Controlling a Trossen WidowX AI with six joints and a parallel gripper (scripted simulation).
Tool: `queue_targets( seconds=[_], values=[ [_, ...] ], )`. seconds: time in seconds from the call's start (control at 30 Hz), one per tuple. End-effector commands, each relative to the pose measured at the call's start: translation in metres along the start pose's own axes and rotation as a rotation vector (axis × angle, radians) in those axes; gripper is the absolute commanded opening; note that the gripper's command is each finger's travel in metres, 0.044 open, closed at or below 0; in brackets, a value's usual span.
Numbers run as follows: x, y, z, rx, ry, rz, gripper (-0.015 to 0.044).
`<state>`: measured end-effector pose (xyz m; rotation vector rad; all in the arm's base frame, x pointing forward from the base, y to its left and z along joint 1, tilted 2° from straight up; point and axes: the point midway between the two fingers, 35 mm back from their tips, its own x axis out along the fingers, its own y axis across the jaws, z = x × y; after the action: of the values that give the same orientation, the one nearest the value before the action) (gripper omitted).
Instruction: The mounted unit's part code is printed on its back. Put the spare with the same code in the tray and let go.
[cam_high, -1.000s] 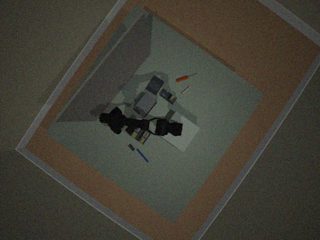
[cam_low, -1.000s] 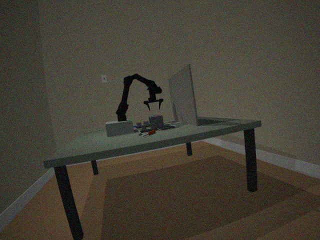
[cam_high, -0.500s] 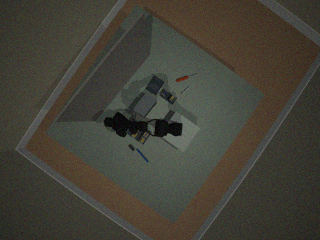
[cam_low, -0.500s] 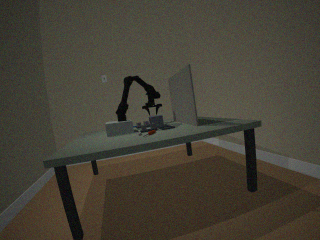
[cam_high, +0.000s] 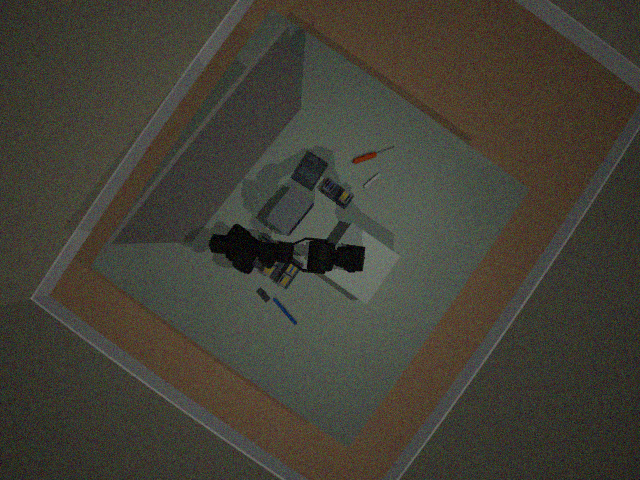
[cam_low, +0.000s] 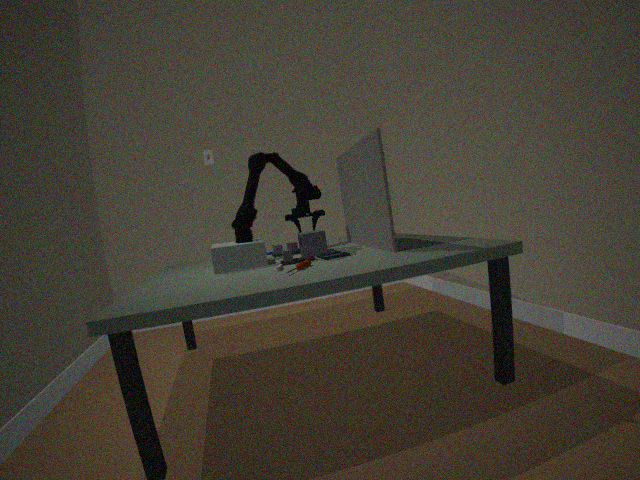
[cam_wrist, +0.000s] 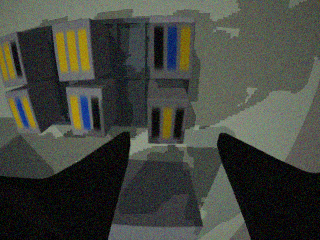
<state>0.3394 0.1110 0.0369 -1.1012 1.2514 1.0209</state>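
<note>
Dim light falls over a pale green table (cam_low: 217, 289) in a bare room, and just ahead of the gripper (cam_wrist: 172, 180) in the wrist view lies the cluster of spares (cam_wrist: 100, 80): small grey blocks, each faced with a light panel of three vertical bars in yellow, blue and black, in differing orders. Which spare matches cannot be told, since no view shows the mounted unit's back. The gripper hangs over them with its two dark fingers partly apart and nothing between them. The spares sit touching or nearly so, so a descent could straddle two at once or nudge a neighbour, and their similar bar patterns invite picking the wrong one. Beyond the grey box, in the top view, is the dark tray (cam_high: 382, 268), with a blue pen (cam_high: 284, 311) beside the spares and an orange screwdriver (cam_high: 364, 157) farther off.
</note>
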Motion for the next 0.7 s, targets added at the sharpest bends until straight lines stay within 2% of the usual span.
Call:
queue_targets(
  seconds=[0.0, 0.67],
  values=[
    [0.008, 0.001, -0.001, -0.006, 0.006, 0.003, 0.0300],
    [0.041, 0.001, -0.001, -0.006, 0.006, 0.003, 0.0300]
  ],
)
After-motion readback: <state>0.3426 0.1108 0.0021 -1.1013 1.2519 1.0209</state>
